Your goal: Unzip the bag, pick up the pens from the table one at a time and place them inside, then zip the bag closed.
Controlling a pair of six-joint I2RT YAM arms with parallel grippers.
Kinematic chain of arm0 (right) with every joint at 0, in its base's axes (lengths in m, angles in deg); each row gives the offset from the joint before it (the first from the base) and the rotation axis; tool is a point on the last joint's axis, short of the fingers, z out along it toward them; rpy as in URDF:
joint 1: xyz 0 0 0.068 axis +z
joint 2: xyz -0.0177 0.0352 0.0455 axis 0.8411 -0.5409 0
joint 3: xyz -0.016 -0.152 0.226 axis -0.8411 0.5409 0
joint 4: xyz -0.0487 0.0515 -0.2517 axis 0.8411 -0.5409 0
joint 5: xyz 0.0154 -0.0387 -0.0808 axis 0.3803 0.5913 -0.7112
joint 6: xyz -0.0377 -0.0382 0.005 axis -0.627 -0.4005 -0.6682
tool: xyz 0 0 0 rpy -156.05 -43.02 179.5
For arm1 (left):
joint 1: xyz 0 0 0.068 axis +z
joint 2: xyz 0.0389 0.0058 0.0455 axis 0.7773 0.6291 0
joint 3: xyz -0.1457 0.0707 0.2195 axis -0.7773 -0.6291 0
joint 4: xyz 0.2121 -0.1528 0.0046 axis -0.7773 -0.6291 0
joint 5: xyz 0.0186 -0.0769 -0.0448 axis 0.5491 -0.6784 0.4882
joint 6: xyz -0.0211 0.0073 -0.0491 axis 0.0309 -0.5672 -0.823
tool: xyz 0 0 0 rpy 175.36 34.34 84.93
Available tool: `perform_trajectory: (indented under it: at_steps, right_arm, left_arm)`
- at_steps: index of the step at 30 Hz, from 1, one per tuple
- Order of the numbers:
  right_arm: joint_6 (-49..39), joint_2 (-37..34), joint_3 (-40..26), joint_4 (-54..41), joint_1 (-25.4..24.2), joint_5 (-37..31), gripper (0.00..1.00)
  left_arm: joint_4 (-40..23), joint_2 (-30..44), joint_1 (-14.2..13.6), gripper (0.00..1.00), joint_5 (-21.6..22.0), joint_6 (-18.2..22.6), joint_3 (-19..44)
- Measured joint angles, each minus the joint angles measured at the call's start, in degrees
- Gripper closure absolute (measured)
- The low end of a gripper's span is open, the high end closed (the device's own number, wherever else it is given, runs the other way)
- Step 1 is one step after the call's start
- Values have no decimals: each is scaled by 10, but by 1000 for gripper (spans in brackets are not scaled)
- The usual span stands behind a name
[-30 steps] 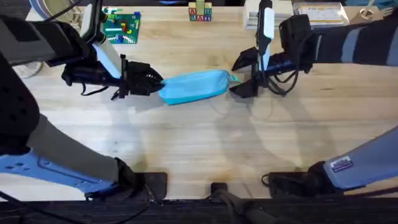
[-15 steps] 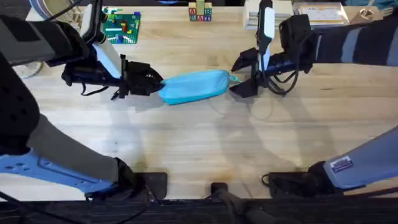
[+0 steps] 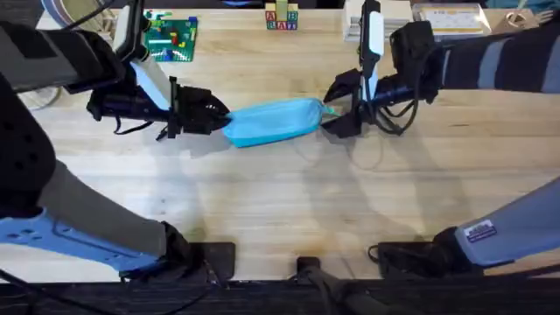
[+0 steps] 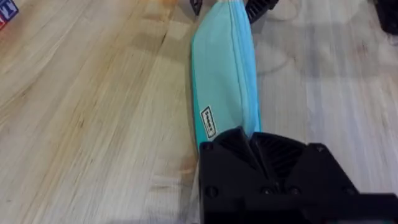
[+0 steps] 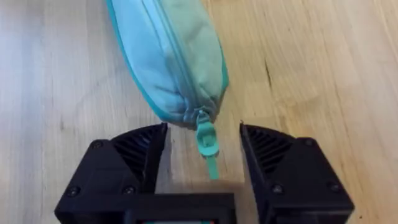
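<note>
Right gripper is seen spread wide, both black fingers apart with the teal pull tab lying between them, untouched by either; the tab hangs off the end of the bag, whose zipper is seen closed along its length; in the overhead view the right gripper is placed just at the bag's right end, low over the table.

Left gripper is found at the opposite end of the bag; from the left wrist view the fingers are closed narrowly on the near end of the bag, the fabric disappearing under them; a small white label is noted on the bag's side.

The bag is laid lengthwise between the two grippers, slightly tilted, on the far half of the table; its body appears plump and shut.

Farther back, a green brick plate is noted behind the left arm, and lettered blocks near the table's far edge.
</note>
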Motion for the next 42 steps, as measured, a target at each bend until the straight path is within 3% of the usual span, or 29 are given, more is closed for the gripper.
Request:
perform_trajectory:
  at_steps: [10, 18, 19, 22, 23, 42]
  right_arm:
    - [0, 0, 0, 0, 0, 0, 332]
    - [0, 0, 0, 0, 0, 0, 454]
    - [0, 0, 0, 0, 0, 0, 499]
    - [-2, 0, 0, -1, 0, 0, 897]
    - [-1, 0, 0, -3, 0, 1, 948]
    - [29, 0, 0, -1, 0, 1, 971]
  left_arm:
    - [0, 0, 0, 959, 0, 0, 0]
    - [0, 0, 0, 959, 0, 0, 0]
    - [0, 0, 0, 959, 0, 0, 0]
    - [0, 0, 0, 959, 0, 0, 0]
    - [0, 0, 0, 959, 0, 0, 0]
    - [0, 0, 0, 959, 0, 0, 0]
